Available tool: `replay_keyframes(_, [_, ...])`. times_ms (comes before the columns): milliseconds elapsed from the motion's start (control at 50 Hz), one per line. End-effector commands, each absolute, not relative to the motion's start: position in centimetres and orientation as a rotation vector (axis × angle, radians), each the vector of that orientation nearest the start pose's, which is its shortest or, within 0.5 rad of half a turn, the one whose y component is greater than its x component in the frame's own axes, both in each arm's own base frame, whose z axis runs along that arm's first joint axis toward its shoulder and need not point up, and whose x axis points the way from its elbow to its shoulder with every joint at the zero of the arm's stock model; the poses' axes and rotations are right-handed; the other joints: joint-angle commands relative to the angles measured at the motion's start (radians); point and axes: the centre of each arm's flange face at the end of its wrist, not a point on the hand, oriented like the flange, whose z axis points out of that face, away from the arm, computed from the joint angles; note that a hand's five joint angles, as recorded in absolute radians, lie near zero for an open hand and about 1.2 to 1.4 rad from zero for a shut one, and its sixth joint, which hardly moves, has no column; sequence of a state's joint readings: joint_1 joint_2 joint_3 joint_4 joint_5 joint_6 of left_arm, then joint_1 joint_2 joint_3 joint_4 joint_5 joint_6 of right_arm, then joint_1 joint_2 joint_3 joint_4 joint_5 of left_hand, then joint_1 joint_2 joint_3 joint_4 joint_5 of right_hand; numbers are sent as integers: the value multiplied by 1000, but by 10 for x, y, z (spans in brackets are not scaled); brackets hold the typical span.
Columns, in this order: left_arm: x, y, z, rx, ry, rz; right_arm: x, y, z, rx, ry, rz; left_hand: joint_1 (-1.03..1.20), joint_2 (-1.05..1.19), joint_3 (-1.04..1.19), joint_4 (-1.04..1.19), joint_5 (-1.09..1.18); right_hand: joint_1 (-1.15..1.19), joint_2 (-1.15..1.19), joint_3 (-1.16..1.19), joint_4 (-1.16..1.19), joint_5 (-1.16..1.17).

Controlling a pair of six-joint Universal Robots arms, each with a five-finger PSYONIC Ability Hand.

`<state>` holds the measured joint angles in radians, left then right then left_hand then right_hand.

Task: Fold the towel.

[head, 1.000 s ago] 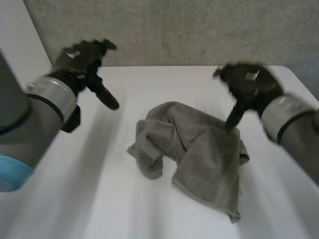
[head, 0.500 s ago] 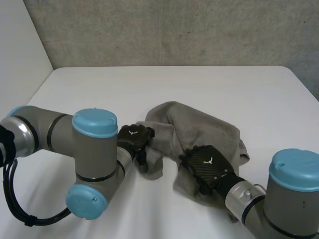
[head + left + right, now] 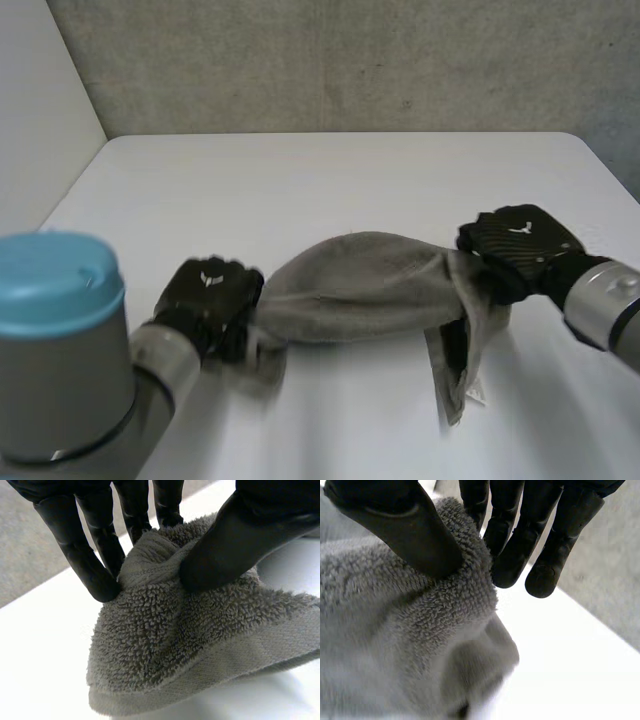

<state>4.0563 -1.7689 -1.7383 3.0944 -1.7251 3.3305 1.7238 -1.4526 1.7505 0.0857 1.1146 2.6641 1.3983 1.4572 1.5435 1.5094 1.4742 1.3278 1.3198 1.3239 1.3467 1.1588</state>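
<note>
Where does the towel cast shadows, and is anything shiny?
Head view: the towel throws a faint soft shadow on the table beneath its middle. Left wrist view: soft grey shadow under the towel's edge; dull sheen on the left robot hand. Right wrist view: the right robot hand glints faintly.

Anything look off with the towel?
Yes: the towel is bunched into a thick roll stretched between the left hand and the right hand, each pinching an end, not spread flat. A loose flap droops beside the right hand.
</note>
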Motion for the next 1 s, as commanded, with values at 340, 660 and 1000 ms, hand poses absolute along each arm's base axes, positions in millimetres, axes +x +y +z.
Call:
replay_keyframes(340, [-273, -160, 221, 1090, 2489, -1908, 201, -224, 228, -1002, 2237, -1703, -1197, -1255, -1342, -1308, -1447, -1153, -1145, -1149, -1172, -1159])
replay_keyframes(660, [-280, -210, 166, 1042, 2574, -1664, 198, -205, 182, -918, 2279, -1627, -1074, -1133, -1219, -1185, -1324, -1153, -1145, -1149, -1172, -1159])
replay_keyframes(1000, [-286, -213, 128, 1095, 2647, -1504, 200, -226, 159, -927, 2318, -1569, -554, -612, -699, -665, -804, -11, -3, -7, -30, -16])
